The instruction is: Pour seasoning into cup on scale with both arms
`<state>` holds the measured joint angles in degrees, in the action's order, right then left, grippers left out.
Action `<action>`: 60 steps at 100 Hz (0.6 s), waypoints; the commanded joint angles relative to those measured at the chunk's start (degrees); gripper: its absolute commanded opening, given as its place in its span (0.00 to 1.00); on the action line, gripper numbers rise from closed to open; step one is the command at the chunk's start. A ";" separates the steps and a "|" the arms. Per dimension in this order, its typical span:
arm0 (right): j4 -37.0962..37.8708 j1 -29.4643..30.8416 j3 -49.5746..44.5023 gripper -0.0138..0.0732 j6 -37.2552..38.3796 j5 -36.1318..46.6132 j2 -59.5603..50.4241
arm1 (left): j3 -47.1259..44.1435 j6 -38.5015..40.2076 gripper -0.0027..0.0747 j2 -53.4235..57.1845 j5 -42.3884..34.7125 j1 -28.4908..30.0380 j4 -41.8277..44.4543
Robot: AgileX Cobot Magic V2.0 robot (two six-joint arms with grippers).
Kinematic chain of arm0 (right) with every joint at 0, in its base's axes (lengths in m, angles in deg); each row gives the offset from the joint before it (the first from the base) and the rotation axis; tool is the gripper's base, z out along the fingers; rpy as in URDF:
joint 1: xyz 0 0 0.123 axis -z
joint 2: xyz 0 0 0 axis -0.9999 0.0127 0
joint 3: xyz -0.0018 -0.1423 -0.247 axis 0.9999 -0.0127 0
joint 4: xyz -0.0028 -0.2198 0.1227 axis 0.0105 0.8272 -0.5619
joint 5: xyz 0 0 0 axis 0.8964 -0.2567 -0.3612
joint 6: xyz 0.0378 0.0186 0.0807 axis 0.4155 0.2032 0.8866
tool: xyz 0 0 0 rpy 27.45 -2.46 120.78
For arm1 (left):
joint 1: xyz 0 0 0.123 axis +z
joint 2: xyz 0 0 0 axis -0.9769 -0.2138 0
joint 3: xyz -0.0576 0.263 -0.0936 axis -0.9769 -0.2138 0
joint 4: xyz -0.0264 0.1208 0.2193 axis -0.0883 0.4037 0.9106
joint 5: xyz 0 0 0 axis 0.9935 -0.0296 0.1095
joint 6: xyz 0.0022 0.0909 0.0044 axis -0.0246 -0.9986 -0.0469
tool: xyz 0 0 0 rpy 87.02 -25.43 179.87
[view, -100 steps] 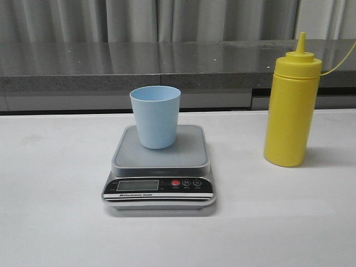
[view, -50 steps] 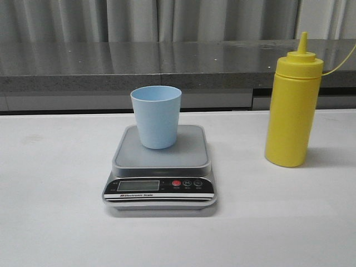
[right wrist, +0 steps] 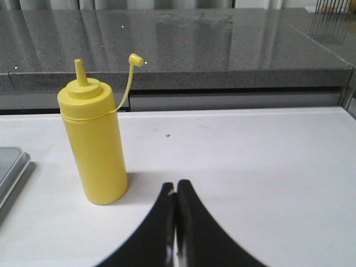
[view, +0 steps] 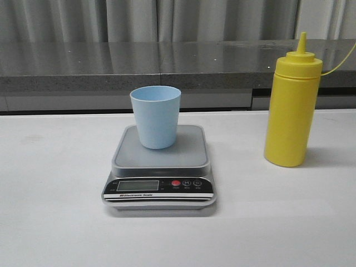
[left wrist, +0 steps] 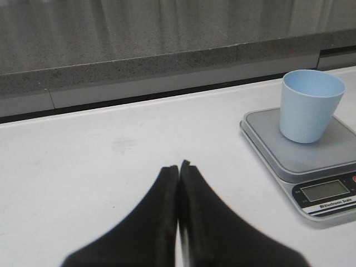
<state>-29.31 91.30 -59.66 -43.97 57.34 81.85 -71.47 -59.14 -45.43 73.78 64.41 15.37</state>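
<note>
The pale blue cup [view: 156,115] stands upright on the grey platform of the scale [view: 160,167] at the table's middle; both also show in the left wrist view, the cup [left wrist: 307,105] and the scale [left wrist: 328,189]. The yellow seasoning bottle [view: 293,105] stands upright on the table to the right, its cap hanging off on its tether [right wrist: 135,59]. In the right wrist view the bottle [right wrist: 95,144] is ahead and to one side of my right gripper [right wrist: 175,188], which is shut and empty. My left gripper [left wrist: 178,166] is shut and empty over bare table. Neither arm shows in the front view.
A white table [view: 55,183] holds everything. A dark grey stone ledge [view: 139,64] runs along the far edge, with curtains behind it.
</note>
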 commanded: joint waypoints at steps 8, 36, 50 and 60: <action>3.97 -0.29 4.09 0.09 4.98 5.66 7.30 | 1.60 0.49 0.01 -0.44 -4.71 0.14 0.00; 10.67 -7.28 4.44 0.11 9.95 18.06 20.01 | 1.60 0.49 0.01 -0.44 -4.71 0.14 0.00; 10.39 -10.51 4.51 0.30 9.95 24.56 28.28 | 1.60 0.49 0.01 -0.44 -4.71 0.14 0.00; 10.14 -11.67 4.51 0.57 9.95 30.19 33.83 | 1.60 0.49 0.01 -0.44 -4.71 0.14 0.00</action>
<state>-19.43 80.52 -57.25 -34.23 78.10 111.43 -71.47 -59.14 -45.43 73.78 64.41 15.37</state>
